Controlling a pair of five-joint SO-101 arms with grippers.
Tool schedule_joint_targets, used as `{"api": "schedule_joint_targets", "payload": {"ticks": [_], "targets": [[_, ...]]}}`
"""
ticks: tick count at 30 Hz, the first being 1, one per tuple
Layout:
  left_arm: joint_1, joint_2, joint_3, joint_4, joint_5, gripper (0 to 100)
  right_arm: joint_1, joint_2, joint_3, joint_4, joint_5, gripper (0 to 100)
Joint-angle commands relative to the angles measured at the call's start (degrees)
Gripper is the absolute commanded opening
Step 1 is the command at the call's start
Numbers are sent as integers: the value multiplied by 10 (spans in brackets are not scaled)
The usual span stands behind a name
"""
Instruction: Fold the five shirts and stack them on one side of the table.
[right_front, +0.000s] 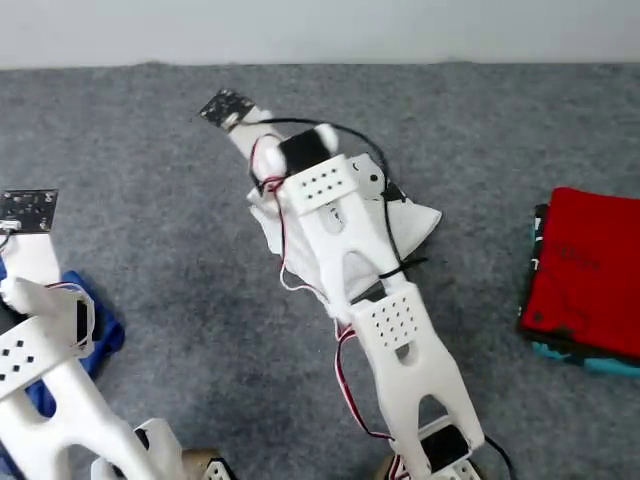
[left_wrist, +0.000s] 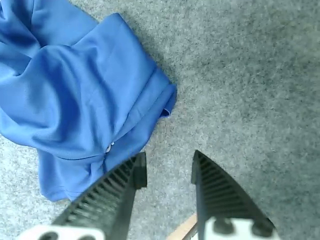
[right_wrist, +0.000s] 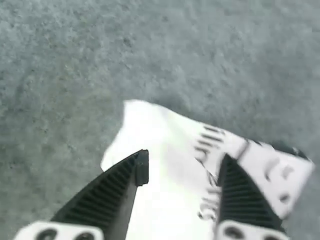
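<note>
**First speaker:** What is laid out on the table?

**Second speaker:** A grey, felt-like table (right_front: 150, 140) is seen from above. A white shirt (right_front: 418, 225) with dark print lies rumpled near the middle, partly covered by the right arm. A blue shirt (left_wrist: 75, 95) is bunched at the left side, beneath the left arm. A stack of folded shirts (right_front: 585, 265), with a red one on top, is set at the right side.

**First speaker:** How are the jaws held?

**Second speaker:** The right gripper (right_wrist: 182, 167) is poised over a corner of the white shirt. Its jaws are spread and nothing is pinched. The left gripper (left_wrist: 167, 170) is held just beside the blue shirt's edge, with its jaws likewise parted and empty.

**First speaker:** How might the cloth be expected to behave?

**Second speaker:** It is judged light, soft and limp. Sagging and bunching can be expected once it is lifted, and some drag on the rough surface. A hold is probably best taken at a corner or hem, where a thin edge can be pinched. The white corner under the right gripper looks suitable.
</note>
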Motion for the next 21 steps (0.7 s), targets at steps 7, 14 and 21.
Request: {"api": "schedule_joint_targets", "payload": {"ticks": [7, 14, 21], "targets": [[1, -10, 0, -1, -5, 159, 182, -8, -24, 41, -5, 9], [1, -10, 0, -1, -5, 159, 259, -8, 100, 40, -5, 10], [1, -12, 0, 1, -5, 159, 315, -8, 238, -7, -5, 9]]}}
